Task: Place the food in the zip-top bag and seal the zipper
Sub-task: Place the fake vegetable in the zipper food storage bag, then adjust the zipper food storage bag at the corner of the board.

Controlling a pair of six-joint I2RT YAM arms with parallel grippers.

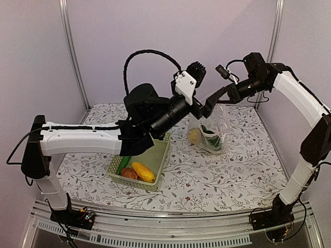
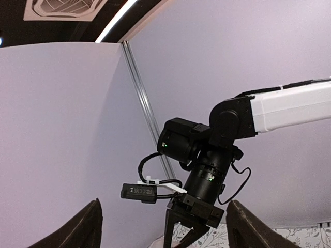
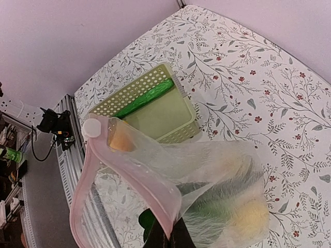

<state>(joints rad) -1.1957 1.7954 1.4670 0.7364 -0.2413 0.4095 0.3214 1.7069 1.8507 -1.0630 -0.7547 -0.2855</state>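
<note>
Zipper [image 3: 135,178] in right end effector [image 3: 169,238], aloft

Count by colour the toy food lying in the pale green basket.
green cucumber: 1
reddish-brown round piece: 1
orange-yellow piece: 1
Total showing in the basket: 3

Bright even light, faint shadows, sharp

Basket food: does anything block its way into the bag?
Nothing visible lies between basket and bag; the right gripper holds it open at the top. Only the left arm hangs over the basket.
</note>
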